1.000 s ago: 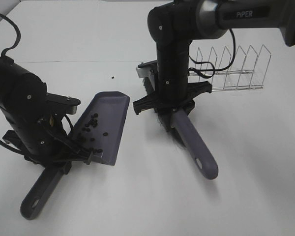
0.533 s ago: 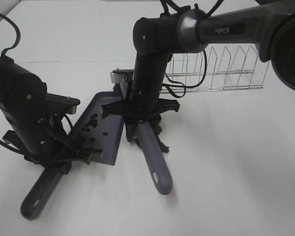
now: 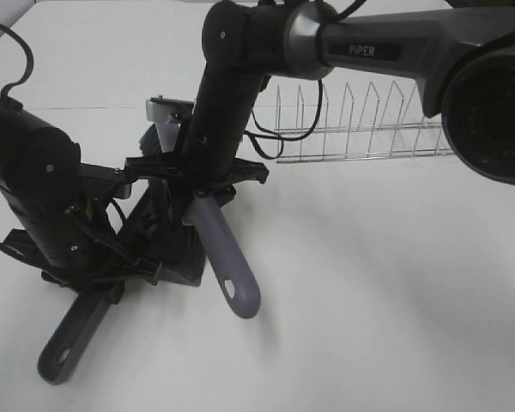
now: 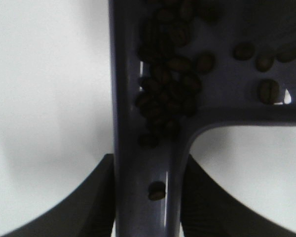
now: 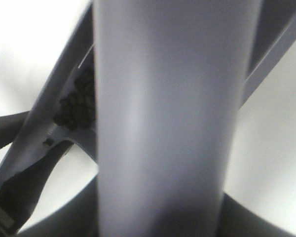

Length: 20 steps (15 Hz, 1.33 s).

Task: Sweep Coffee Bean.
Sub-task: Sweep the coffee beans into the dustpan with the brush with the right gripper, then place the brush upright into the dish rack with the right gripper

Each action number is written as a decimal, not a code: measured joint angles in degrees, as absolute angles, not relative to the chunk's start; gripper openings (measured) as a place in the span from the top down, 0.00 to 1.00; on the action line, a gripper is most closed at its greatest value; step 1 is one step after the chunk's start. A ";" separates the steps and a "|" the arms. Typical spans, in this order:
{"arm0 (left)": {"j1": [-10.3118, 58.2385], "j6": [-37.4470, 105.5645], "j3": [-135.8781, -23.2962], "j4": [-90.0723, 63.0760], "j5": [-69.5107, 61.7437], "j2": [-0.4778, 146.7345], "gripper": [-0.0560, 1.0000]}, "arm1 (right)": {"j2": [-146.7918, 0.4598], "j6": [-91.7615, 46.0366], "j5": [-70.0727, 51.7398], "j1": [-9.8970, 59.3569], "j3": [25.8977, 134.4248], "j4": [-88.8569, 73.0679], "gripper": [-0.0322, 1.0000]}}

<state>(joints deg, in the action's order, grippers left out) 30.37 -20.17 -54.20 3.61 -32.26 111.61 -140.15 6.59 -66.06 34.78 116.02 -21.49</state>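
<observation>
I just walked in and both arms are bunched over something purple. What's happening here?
The left gripper grips the dustpan by its handle on the white table. The right gripper grips the brush, whose head is over the pan, bristles hidden behind the arm. The coffee beans lie heaped inside the pan near the handle.

dustpan (image 3: 184,262) mostly behind right arm (image 3: 215,129)

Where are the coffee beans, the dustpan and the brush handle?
coffee beans (image 4: 165,91), left wrist view, middle of the heap.
dustpan (image 4: 227,94), left wrist view, bare floor.
brush handle (image 3: 223,253), exterior high view, mid-shaft.
</observation>
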 joint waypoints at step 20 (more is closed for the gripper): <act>30.37 -18.56 -54.20 3.61 -31.91 111.61 0.65 | -119.63 8.54 -70.13 25.10 95.97 -2.92 0.70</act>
<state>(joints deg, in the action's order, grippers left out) 30.37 -18.56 -54.20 3.61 -31.91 111.61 -119.63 8.54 -70.13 25.10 95.97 -2.92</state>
